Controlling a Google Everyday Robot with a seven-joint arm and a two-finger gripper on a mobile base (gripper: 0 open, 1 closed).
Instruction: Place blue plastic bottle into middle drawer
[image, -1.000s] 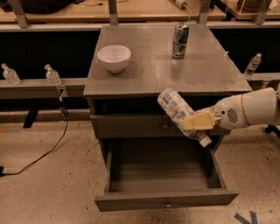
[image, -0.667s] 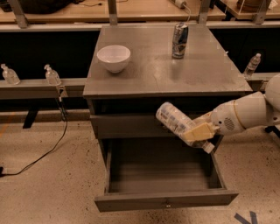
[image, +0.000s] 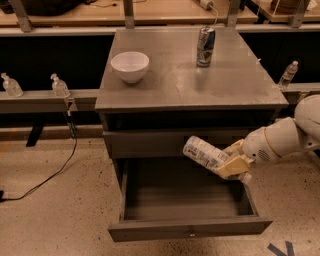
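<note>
At the right edge of the frame the robot's white arm (image: 285, 137) reaches in. Its tan two-finger gripper (image: 231, 165) sits just right of centre, with the fingers clamped around the small clear plastic bottle with a white-and-blue label (image: 204, 152). The bottle is tilted, its free end pointing up and left. It hangs in the air over the right part of the wide grey metal drawer (image: 190, 231), which stands pulled out in the lower middle of the frame. On the grey metal cabinet top (image: 225, 85) in the upper middle stand a round white bowl (image: 130, 65) and a tall dark drink can (image: 205, 46), well apart.
</note>
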